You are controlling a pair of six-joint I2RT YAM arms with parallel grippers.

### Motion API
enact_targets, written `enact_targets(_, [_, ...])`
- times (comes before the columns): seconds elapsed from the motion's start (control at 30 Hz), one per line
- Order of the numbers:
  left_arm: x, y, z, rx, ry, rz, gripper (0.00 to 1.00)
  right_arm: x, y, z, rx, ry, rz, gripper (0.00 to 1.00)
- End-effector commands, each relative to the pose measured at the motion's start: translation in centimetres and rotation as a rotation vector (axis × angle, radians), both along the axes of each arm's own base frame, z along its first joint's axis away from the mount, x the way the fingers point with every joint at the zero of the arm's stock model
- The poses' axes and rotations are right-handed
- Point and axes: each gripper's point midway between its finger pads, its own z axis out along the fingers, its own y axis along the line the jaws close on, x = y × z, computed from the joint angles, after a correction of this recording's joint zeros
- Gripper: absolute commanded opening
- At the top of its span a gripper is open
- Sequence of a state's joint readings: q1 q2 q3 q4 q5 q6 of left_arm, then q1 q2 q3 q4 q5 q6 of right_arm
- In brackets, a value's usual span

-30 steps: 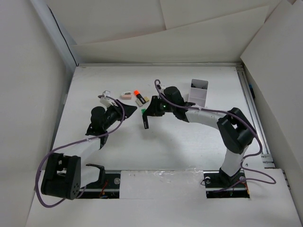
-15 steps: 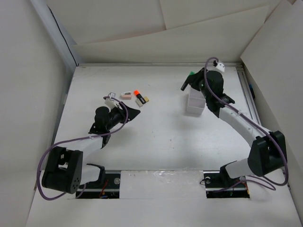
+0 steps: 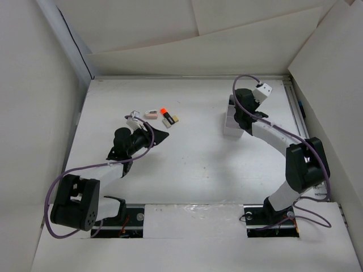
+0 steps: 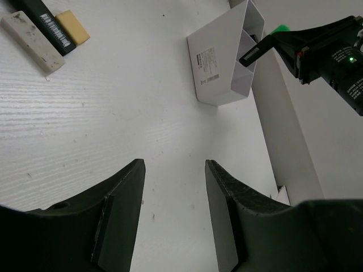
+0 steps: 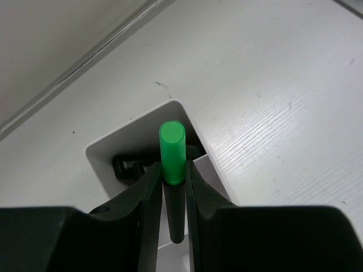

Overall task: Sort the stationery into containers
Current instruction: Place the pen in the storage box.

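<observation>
right gripper (image 5: 172,180) pinched on the green-capped marker (image 5: 172,148); jaws clamp the black barrel just under the cap; long axis near plumb, cap up toward the wrist camera, far end down inside the white box (image 5: 122,148); so the box sits straight below the tool.

my read: the move needs a plain release, maybe a short dip first, with no sideways travel; barrel stands just inside the box's rounded corner, close to that wall; risk is it leans on the rim and tips out, or rides up with the fingers if they lift before letting go.

a dark item (image 5: 126,166) lies on the box floor beside the barrel; probably another marker, can't tell for sure; left wrist view shows a divider (image 4: 245,35) in the box; which cell the marker is entering, can't tell.

left gripper (image 4: 173,215) spread, nothing between the jaws; low over the table (image 3: 193,170), well left of the box.

unsorted stationery also lies well left of the box: orange-ended marker (image 3: 166,118), pink block (image 3: 151,114), beige block (image 3: 175,119); bunched, touching or nearly; left gripper is just beside that bunch, right arm well apart from it; so the left arm is nearer for the next pick; orange-ended marker lies slantwise, orange end pointing away from the arm bases.
</observation>
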State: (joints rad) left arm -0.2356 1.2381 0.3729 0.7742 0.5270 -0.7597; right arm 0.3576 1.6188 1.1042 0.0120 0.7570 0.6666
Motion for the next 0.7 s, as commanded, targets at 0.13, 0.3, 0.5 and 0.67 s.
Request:
enact_targets(0.13, [0.3, -0.4, 1.6, -0.018, -0.066, -0.017, 0.43, -0.1, -1.2, 3.6, -0.048, -0.084, -0.134, 0.02])
enact_targets(0.3, [0.4, -0.1, 1.1, -0.009, -0.044, 0.003, 0.43, -0.2, -0.1, 2.8, -0.076, -0.067, -0.145, 0.02])
enact_targets(0.5, [0.7, 0.2, 0.5, 0.006, -0.032, 0.021, 0.43, -0.6, 0.6, 1.2, -0.091, -0.032, -0.154, 0.03])
enact_targets(0.67, [1.0, 0.3, 0.2, 0.012, -0.02, 0.033, 0.43, -0.3, 1.0, 1.4, -0.103, -0.028, -0.157, 0.04])
